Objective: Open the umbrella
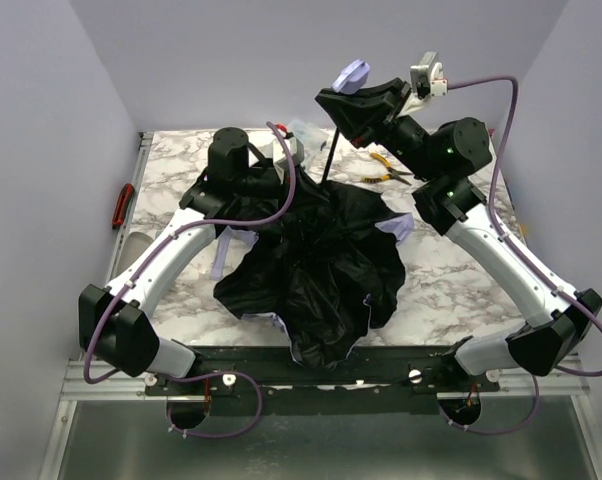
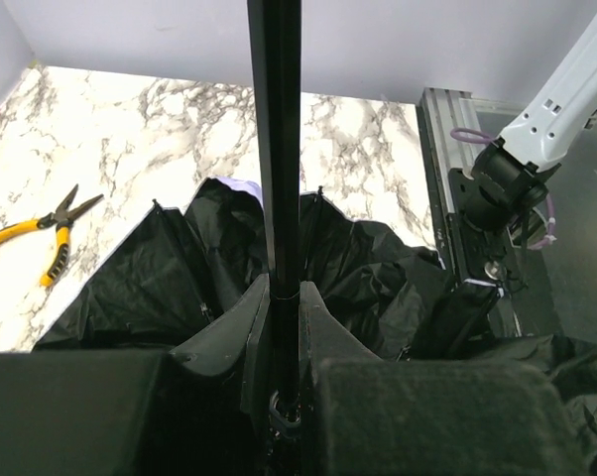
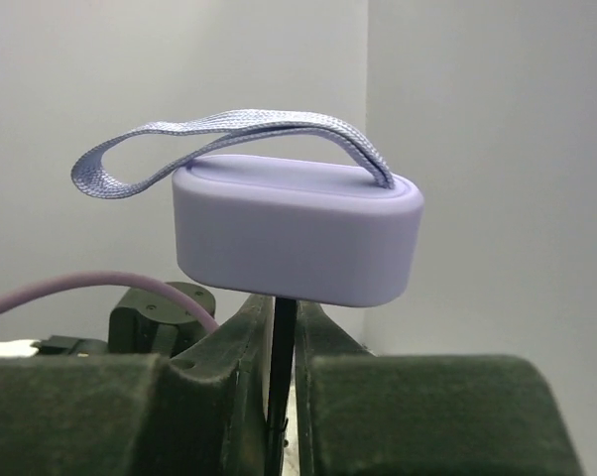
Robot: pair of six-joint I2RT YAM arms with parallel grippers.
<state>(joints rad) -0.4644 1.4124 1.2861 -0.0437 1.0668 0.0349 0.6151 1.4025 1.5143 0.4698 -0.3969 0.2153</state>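
Note:
The umbrella (image 1: 311,265) lies with its canopy spread on the marble table, black lining up, lavender fabric showing at the edges. Its thin black shaft (image 1: 328,160) rises up and back to the lavender handle knob (image 1: 354,75). My right gripper (image 1: 343,103) is shut on the shaft just under the knob (image 3: 297,238), which carries a lavender wrist strap (image 3: 179,144). My left gripper (image 1: 271,190) is shut on the lower shaft (image 2: 276,149) near the canopy hub, with black lining (image 2: 160,278) bunched around its fingers (image 2: 224,332).
Yellow-handled pliers (image 1: 381,172) lie on the table behind the canopy, also in the left wrist view (image 2: 51,238). A red object (image 1: 124,205) is at the table's left edge. Lavender walls enclose the back and sides. The right arm's base (image 2: 492,193) shows past the metal rail.

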